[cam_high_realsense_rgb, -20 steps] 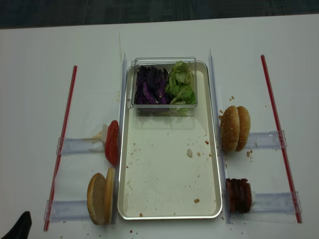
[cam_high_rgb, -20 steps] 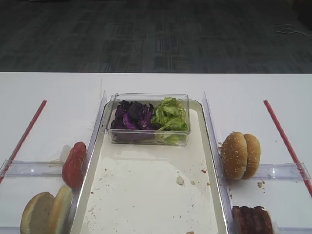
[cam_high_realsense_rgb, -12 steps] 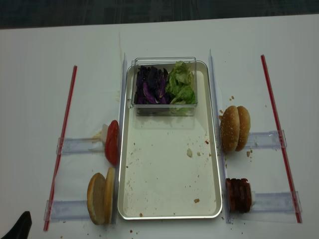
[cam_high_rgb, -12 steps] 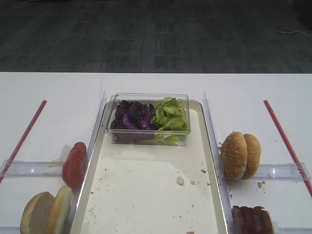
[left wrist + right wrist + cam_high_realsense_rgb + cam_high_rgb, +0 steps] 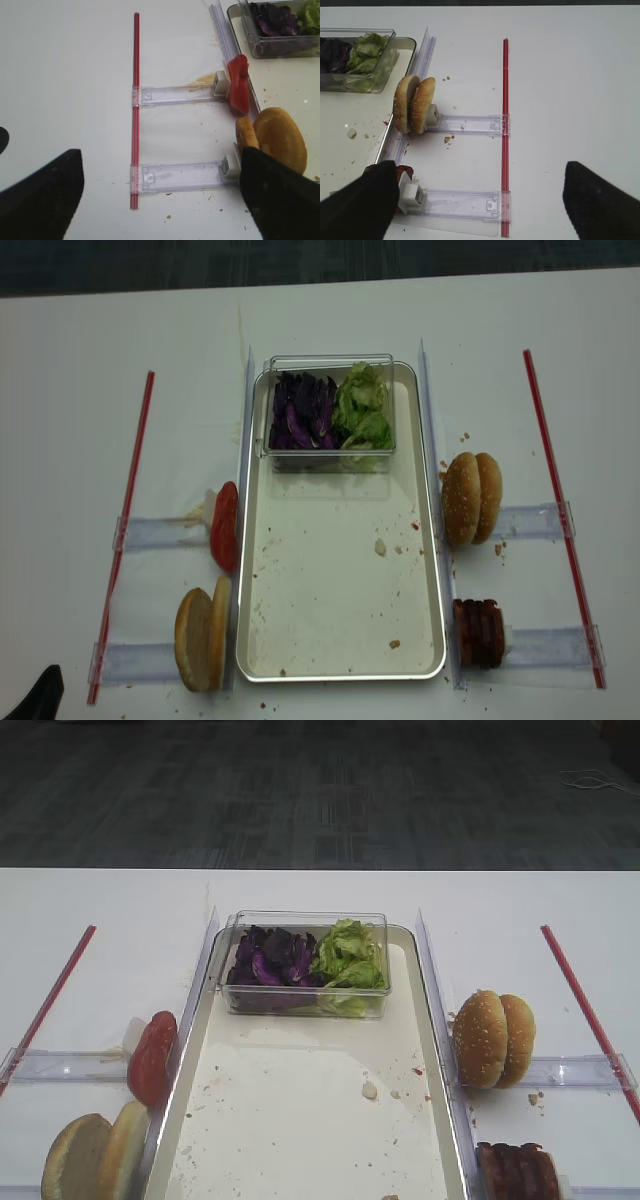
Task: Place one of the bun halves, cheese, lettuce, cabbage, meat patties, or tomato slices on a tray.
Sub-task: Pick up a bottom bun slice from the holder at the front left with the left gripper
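The cream tray lies in the middle, bare but for crumbs and a clear box holding purple cabbage and green lettuce. Left of its rim, two plain bun halves stand on edge, with tomato slices beyond them. Meat patties stand to the tray's right. Cheese is out of view. My left gripper hangs open over the table, its right finger just short of the bun halves. My right gripper is open and empty, its left finger by the patties.
Two sesame-seeded buns stand on edge right of the tray. Clear plastic rails and red strips lie on the white table on both sides. The clear box fills the tray's far end.
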